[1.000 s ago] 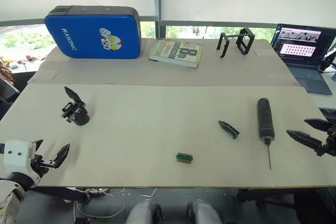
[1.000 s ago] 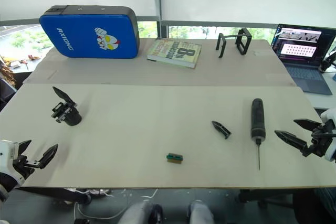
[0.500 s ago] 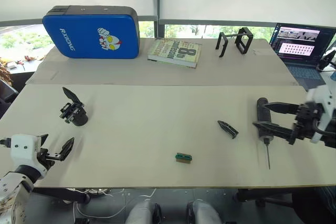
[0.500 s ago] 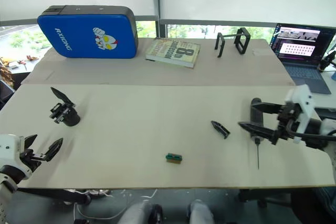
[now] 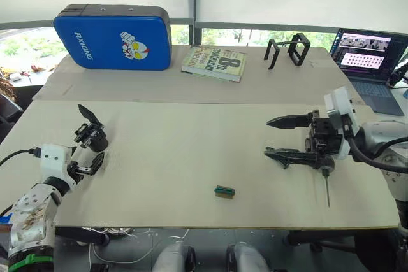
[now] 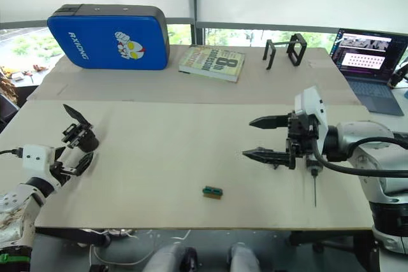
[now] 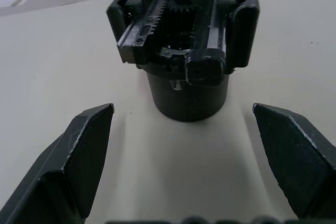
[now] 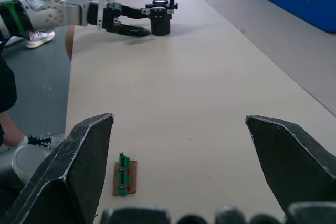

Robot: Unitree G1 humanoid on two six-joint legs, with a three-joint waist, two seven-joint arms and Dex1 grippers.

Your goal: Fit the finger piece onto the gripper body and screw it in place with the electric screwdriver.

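Observation:
The gripper body (image 5: 92, 136), a black round base with a pointed finger sticking up, stands at the table's left. My left gripper (image 5: 85, 164) is open just in front of it; in the left wrist view the body (image 7: 185, 56) sits just beyond the two fingertips, centred between them. My right gripper (image 5: 273, 137) is open, pointing left. Its nearer finger lies over the finger piece (image 5: 286, 163), hiding most of it. The right hand covers the electric screwdriver's black barrel; its metal bit (image 5: 326, 189) sticks out toward the front edge.
A small green block (image 5: 224, 190) lies near the front edge. At the back of the table are a blue case (image 5: 113, 37), a book (image 5: 214, 63) and a black wire-frame stand (image 5: 287, 50). A laptop (image 5: 370, 55) sits at the far right.
My right gripper has swept left, past the screwdriver, to over the finger piece. My left gripper has moved forward up to the gripper body. Both stay open.

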